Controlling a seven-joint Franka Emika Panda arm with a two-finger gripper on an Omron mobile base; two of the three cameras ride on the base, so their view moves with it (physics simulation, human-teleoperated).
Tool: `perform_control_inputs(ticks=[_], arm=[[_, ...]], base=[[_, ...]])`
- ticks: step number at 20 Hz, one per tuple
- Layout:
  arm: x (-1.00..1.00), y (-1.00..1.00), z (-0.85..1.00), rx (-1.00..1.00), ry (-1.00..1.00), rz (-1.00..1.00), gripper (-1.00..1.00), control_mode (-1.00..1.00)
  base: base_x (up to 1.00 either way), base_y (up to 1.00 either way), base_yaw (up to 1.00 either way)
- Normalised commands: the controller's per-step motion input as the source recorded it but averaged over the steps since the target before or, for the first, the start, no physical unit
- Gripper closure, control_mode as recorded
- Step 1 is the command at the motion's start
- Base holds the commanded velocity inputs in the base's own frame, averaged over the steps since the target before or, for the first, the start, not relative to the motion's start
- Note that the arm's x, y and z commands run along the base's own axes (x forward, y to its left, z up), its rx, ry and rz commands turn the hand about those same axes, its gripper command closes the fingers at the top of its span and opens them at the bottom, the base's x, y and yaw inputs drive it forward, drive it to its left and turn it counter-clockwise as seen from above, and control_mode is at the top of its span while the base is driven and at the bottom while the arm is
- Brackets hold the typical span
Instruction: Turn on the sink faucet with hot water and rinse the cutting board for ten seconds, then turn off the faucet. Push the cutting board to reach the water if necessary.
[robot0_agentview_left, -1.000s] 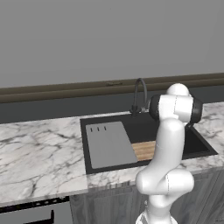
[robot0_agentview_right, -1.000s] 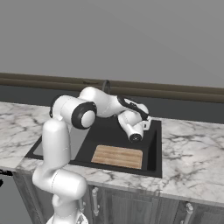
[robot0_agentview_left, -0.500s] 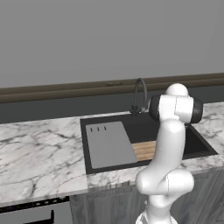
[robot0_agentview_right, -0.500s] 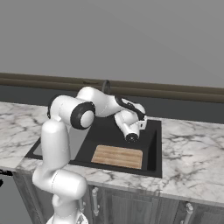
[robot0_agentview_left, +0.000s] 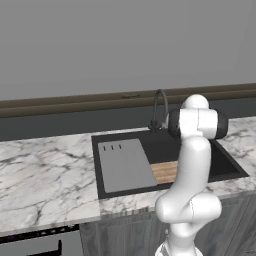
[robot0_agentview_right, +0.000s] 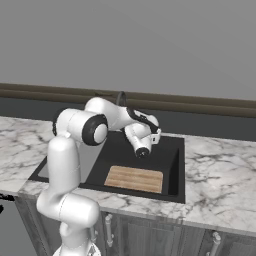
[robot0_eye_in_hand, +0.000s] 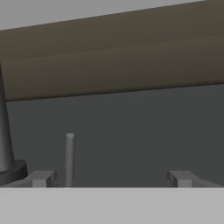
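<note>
Left base view: rising from the lower right and blocking much of the sink (robot0_agentview_left: 120, 141), the white arm, its hand hidden behind its own upper joint. Standing at the back rim, just left of that joint, the sink faucet (robot0_agentview_left: 159, 107) with its dark arched spout. Lying on the basin floor, partly hidden by the arm, the cutting board (robot0_agentview_left: 163, 171); lying left of the board, a grey slotted slab (robot0_agentview_left: 125, 164). Surrounding the basin, the marble counter (robot0_agentview_left: 45, 172).

Right base view: reaching over the basin from the left, the arm, with the gripper (robot0_agentview_right: 156, 135) hanging above the black floor and pointing toward the back wall. Lying below and in front of the hand, well apart from it, the striped wooden board, near the front wall of the sink. Showing behind the arm's forearm, the top of the faucet's arch.

Hand view: showing at the bottom edge, the two fingertips (robot0_eye_in_hand: 42, 178), spread wide with nothing between them. Standing just inside the left fingertip and beyond it, a thin grey upright handle (robot0_eye_in_hand: 69, 159). Sitting at the far left, the faucet's dark column and base. Filling the background ahead of the hand, the dark backsplash (robot0_eye_in_hand: 131, 127).
</note>
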Motion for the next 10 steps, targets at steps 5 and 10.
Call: perform_control_inputs(ticks=[5, 10], arm=[[0.27, 0.22, 0.01, 0.00, 0.00, 0.00, -1.00, -1.00], [0.11, 0.07, 0.02, 0.00, 0.02, 0.00, -1.00, -1.00]], base=[[0.00, 0.00, 0.00], [0.00, 0.00, 0.00]])
